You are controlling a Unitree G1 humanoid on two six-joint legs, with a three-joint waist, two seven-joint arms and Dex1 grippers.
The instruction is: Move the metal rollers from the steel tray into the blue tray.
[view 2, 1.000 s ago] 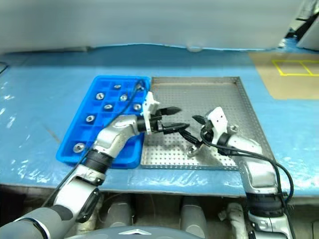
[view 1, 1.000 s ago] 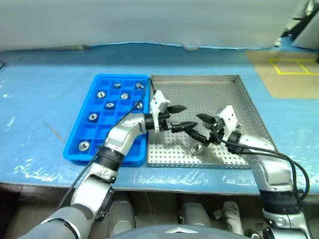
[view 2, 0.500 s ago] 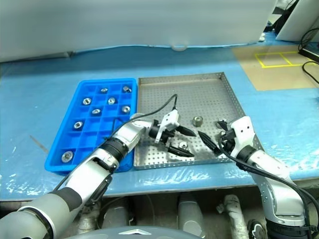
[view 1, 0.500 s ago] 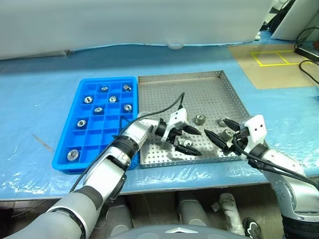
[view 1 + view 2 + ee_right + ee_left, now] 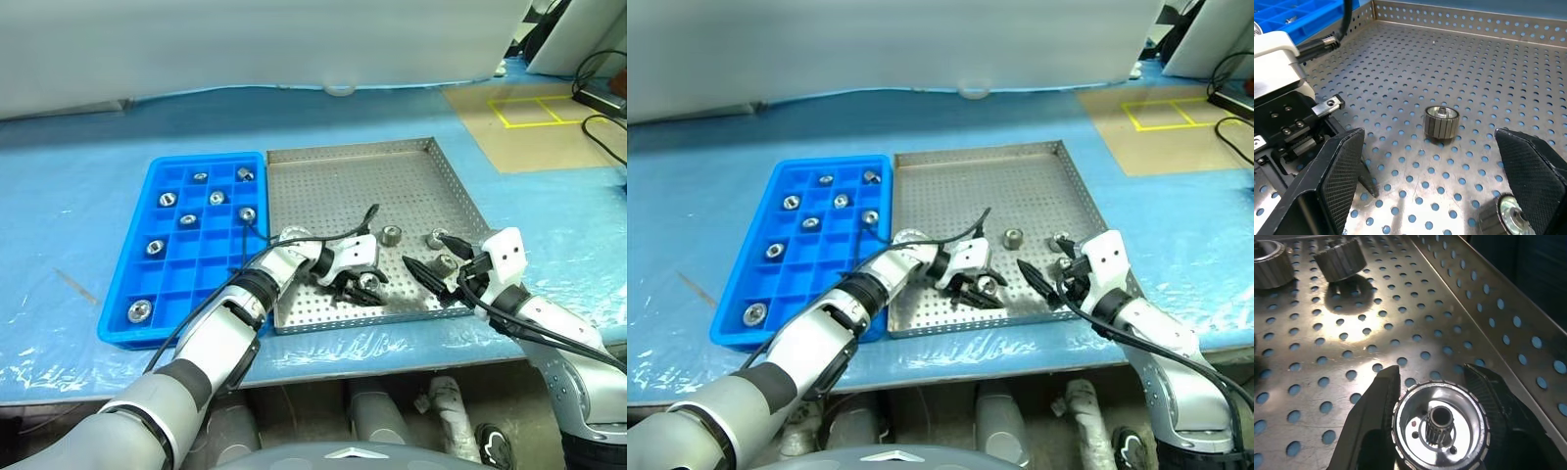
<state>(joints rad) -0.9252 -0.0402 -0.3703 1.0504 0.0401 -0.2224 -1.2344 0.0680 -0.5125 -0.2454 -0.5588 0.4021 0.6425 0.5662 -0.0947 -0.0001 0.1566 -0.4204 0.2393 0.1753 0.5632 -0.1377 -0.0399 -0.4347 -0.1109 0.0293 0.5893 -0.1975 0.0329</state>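
Observation:
The steel tray lies right of the blue tray, which holds several metal rollers in its compartments. My left gripper is low over the steel tray's front part and shut on one roller, with a finger on each side of it. A second roller stands just behind it. My right gripper stands open at the tray's front right. Two more rollers lie beside its fingers, and none is gripped.
Both trays sit on a table under a wrinkled blue sheet, with the table's front edge close behind the arms. A black cable loops over the steel tray from my left wrist. A brown mat with yellow tape lies far right.
The left gripper sank to the tray floor, turned and closed on a roller. The right gripper stayed open and drew slightly right. The camera view also shifted.

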